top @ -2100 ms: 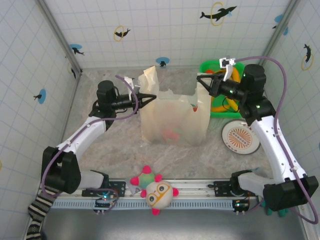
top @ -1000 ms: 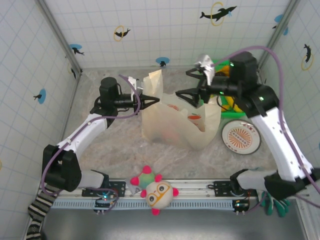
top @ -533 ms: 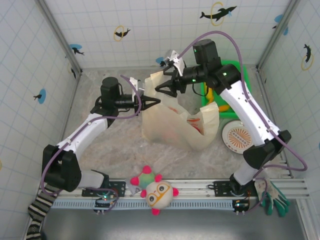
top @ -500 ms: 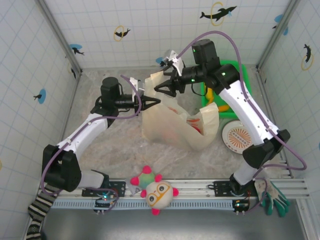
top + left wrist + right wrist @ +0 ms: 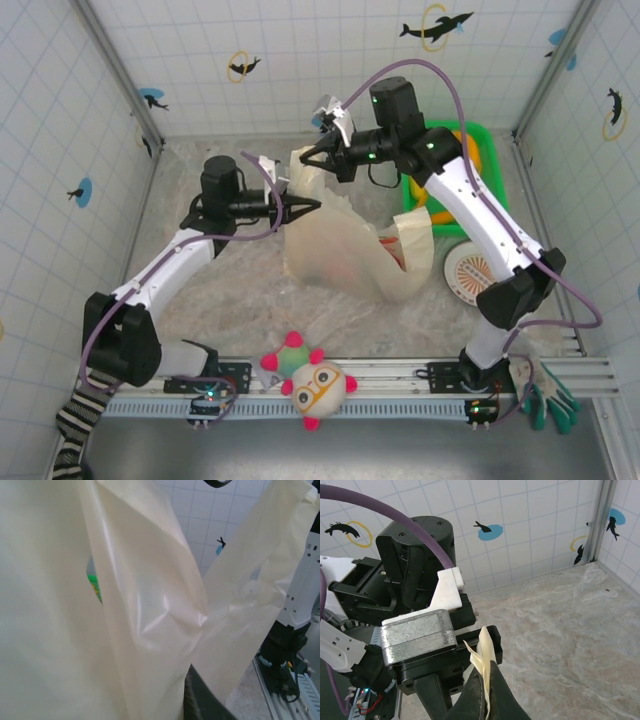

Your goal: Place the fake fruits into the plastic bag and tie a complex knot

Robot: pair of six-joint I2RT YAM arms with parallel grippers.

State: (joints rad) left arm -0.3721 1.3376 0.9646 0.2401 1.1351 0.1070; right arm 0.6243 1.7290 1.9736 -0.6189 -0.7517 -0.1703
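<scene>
A plush toy (image 5: 318, 385) sits front centre, green basket (image 5: 490, 165) back right.

Bag (image 5: 75, 630): cream, see-through film right up against the lens, glossy and creased, covering the left and middle.
Basket (image 5: 93, 582): green and grey patch showing past the film at left.
Handle (image 5: 260, 550): flat strip rising to the top right corner.
Left claw (image 5: 198, 705): one dark finger at the bottom edge, film draped over it.
Wall (image 5: 200, 515): white tiles, with a small dark fish (image 5: 220, 542) by a blue dot.
Arm (image 5: 305, 590): white link at right, above a black base (image 5: 282, 642).
Worktop (image 5: 247, 695): grey patch, bottom right.
</scene>
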